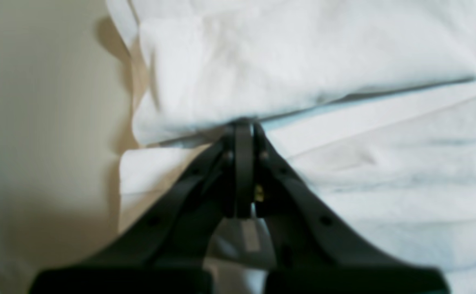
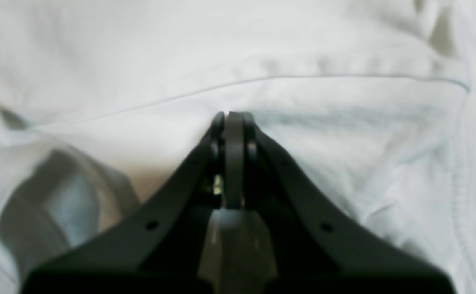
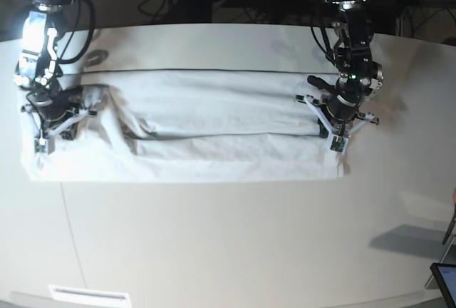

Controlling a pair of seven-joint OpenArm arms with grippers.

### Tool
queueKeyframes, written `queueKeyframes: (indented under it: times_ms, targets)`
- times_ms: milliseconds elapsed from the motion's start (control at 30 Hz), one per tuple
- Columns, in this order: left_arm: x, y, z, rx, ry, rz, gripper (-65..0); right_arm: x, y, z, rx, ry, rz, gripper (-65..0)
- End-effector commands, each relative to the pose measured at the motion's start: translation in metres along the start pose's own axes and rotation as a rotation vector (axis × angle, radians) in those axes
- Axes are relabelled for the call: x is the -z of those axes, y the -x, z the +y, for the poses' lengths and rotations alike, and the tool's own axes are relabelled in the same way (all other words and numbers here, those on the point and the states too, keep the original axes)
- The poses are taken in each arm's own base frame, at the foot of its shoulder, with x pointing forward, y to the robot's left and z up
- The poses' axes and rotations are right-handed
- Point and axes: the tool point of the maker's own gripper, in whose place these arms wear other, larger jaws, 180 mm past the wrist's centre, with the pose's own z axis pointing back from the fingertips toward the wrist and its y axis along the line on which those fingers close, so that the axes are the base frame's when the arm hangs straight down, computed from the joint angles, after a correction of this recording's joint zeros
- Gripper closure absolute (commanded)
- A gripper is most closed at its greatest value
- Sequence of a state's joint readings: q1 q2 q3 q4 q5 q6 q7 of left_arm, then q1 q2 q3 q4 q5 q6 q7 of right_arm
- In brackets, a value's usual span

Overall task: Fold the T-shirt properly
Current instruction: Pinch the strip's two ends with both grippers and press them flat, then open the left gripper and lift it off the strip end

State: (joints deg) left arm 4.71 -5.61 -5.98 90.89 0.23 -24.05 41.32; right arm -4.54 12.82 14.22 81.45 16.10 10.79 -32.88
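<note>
At the base view's left, the right gripper [image 3: 44,135] is pinched tight on one end of the T-shirt [image 3: 214,133], which lies spread across the tabletop [image 3: 228,244]. At the right, the left gripper [image 3: 335,138] is clamped on the other end's folded edge, probably so both ends travel together and the fold stays straight, though the blurred wrist views leave the layers unclear.

soft matt cotton t-shirt [image 3: 214,108], smooth tabletop [image 3: 235,244]

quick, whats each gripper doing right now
Left gripper: shut on a fold edge of the T-shirt.
Right gripper: shut, pinching the T-shirt cloth.
</note>
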Motion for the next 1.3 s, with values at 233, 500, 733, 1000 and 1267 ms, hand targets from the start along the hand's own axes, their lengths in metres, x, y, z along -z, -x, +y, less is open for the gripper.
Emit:
queueKeyframes:
  times_ms: [233, 500, 733, 1000, 1267]
  targets:
    - [0.008, -0.007, -0.012, 0.051, -0.044, 0.058, 0.0, 0.012, -0.009, -0.035, -0.021, 0.098, 0.055, 0.0]
    - [-0.009, -0.037, 0.008, 0.058, -0.109, 0.018, 0.0, 0.009, -0.023, -0.034, -0.031, 0.097, 0.019, 0.0]
    - [-0.038, -0.059, 0.039, 0.120, -0.205, -0.020, 0.0, -0.010, -0.059, -0.024, -0.070, 0.089, -0.087, 0.0]
    - [-0.061, -0.032, 0.104, -0.003, -0.335, 0.024, -7.9, -0.038, -0.093, -0.012, -0.116, 0.082, -0.186, 0.0]
    - [-0.101, -0.024, 0.157, -0.254, -0.238, -0.068, -41.0, -0.049, -0.093, -0.004, -0.130, 0.073, -0.209, 0.0]
